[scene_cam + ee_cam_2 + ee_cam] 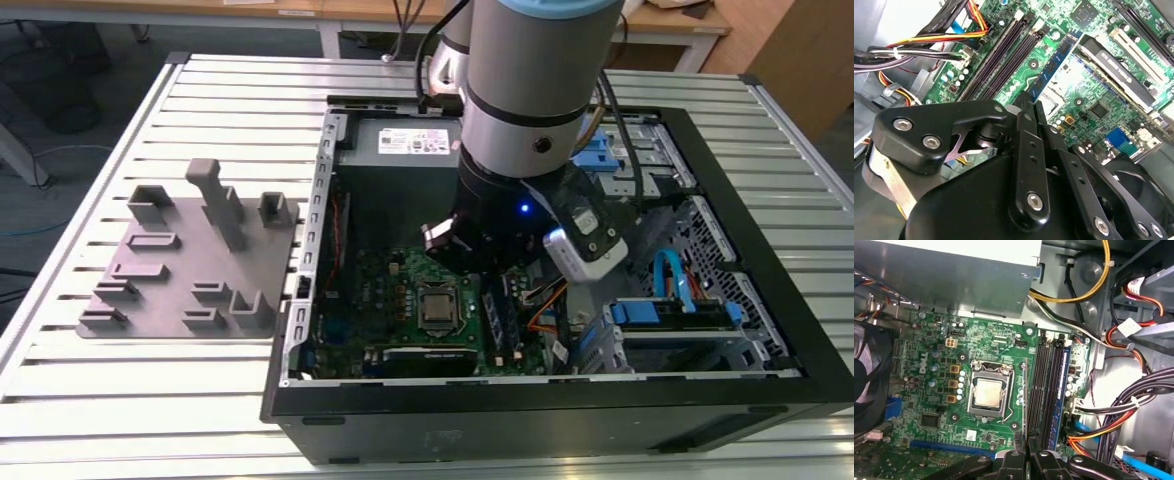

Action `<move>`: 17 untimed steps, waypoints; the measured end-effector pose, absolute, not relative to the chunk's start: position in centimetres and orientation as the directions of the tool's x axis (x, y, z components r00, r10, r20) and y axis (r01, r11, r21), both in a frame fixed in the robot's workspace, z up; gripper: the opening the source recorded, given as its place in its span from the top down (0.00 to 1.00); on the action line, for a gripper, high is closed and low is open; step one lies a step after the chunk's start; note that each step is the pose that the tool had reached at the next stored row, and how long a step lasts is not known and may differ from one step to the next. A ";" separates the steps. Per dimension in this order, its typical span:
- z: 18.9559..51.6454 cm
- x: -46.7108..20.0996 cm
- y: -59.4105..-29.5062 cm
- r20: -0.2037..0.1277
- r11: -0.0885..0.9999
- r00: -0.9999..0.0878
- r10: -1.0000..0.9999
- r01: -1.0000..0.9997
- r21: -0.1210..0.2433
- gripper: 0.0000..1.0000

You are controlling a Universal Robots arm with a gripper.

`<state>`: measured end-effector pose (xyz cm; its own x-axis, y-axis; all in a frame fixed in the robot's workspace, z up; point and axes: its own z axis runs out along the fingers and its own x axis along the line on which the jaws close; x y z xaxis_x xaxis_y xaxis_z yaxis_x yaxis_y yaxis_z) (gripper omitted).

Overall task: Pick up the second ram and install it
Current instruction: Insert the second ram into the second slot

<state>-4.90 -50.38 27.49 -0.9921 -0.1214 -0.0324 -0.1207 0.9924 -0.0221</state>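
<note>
My gripper [1029, 102] is shut on the second ram [1054, 62], a thin dark stick with black chips that reaches out from the fingertips. In the first wrist view the second ram [1025, 395] shows edge-on, hanging above the motherboard [929, 390] between the processor socket [989, 395] and the dark memory slots [1043, 390]. It runs parallel to the slots and stands a little to their socket side. Another memory stick [1064, 390] sits in the slot farthest from the socket. In the exterior view my arm [534, 150] reaches down into the open computer case [534, 400].
Bundles of black, red and yellow cables [1134, 405] run close beside the slots. A black fan [869, 375] stands on the far side of the socket. A grey fixture block [187, 260] lies on the slatted table at the exterior view's left, outside the case.
</note>
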 end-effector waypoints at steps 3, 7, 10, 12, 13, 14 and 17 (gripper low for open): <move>27.5 -4.9 -50.4 -0.032 0.994 -0.994 -0.104 -0.103 -0.024 0.86; 27.5 -4.9 -50.4 -0.032 0.997 -0.996 -0.080 -0.080 -0.025 0.86; 27.5 -4.9 -50.4 -0.032 0.998 -0.997 -0.063 -0.062 -0.027 0.86; 27.5 -4.9 -50.4 -0.032 0.998 -0.998 -0.052 -0.051 -0.028 0.86; 27.5 -4.9 -50.4 -0.032 0.999 -0.998 -0.046 -0.045 -0.028 0.86; 27.5 -4.9 -50.4 -0.032 0.999 -0.999 -0.040 -0.039 -0.028 0.86; 27.5 -4.9 -50.4 -0.032 0.999 -0.999 -0.023 -0.022 -0.030 0.86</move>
